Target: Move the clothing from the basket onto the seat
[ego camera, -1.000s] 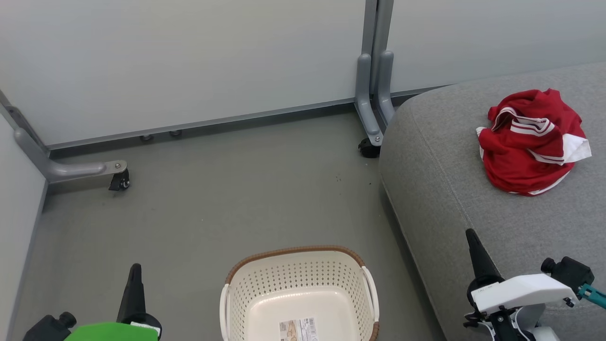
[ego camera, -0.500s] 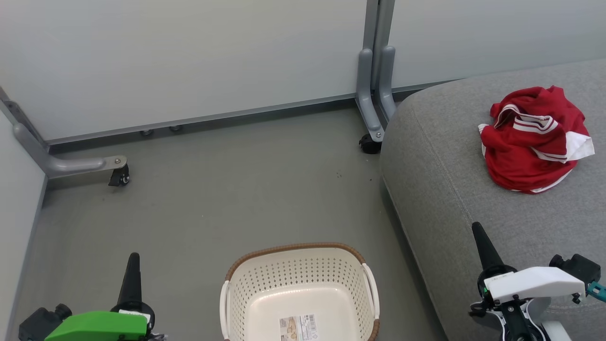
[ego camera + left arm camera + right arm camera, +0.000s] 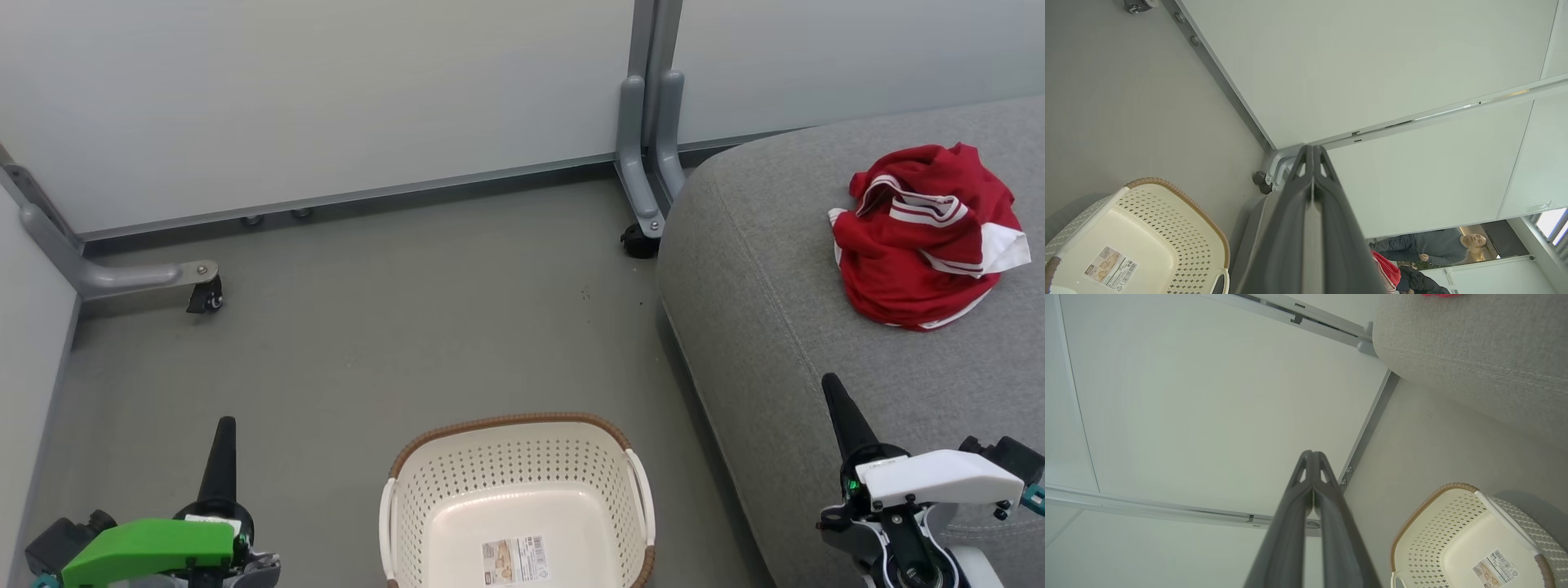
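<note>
**Holding both grippers shut, clothing on seat**

We see the clothing (image 3: 927,237) as one crumpled red heap with white stripes. It lies on the seat (image 3: 816,286), toward its far right side in the head view. We cannot tell how many garments make up the heap.

The basket (image 3: 514,426) stands on the grey floor (image 3: 367,343), just beside the seat's left edge and well apart from the clothing. A barcode label (image 3: 513,559) shows on its bare bottom.

Our left gripper (image 3: 222,429) hangs low left over the floor, left of the basket. The left wrist view shows its fingers pressed together with nothing between them. Our right gripper (image 3: 834,388) sits low right over the near part of the seat, tips pointing up the view. The right wrist view shows its fingers closed too, gripping nothing.

A pale partition (image 3: 326,106) on castered grey feet stands behind. A person (image 3: 1437,247) shows beyond it in the left wrist view.
</note>
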Available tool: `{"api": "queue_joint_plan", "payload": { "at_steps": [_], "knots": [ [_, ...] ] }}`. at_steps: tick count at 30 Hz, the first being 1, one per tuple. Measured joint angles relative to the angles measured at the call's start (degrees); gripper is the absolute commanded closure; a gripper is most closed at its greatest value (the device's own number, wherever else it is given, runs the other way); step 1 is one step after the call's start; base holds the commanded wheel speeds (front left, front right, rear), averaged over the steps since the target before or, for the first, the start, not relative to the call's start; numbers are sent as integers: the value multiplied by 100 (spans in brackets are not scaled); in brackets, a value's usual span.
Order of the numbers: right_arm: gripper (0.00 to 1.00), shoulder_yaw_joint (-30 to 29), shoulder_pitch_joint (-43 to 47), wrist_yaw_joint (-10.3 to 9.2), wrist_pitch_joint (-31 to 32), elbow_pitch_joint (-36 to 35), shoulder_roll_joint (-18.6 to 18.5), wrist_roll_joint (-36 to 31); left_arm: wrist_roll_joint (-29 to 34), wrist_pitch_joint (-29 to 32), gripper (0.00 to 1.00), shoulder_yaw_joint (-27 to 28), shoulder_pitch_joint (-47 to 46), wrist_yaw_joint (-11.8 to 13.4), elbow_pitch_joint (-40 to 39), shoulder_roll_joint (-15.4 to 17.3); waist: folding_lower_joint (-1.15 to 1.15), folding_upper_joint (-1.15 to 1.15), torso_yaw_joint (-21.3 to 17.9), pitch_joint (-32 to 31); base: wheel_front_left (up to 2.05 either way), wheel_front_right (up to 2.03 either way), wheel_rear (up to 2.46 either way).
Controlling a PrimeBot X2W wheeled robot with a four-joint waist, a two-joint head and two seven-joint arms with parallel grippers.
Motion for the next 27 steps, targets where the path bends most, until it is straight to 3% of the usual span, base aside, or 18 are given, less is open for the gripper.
{"api": "queue_joint_plan", "payload": {
  "at_steps": [27],
  "knots": [
    [100, -296, -226, 0, 346, 68, 21, 1214, -1178, 332, 100, 143, -376, -96, 171, -2, 0, 0, 26, 138, 0, 0, 0]
  ]
}}
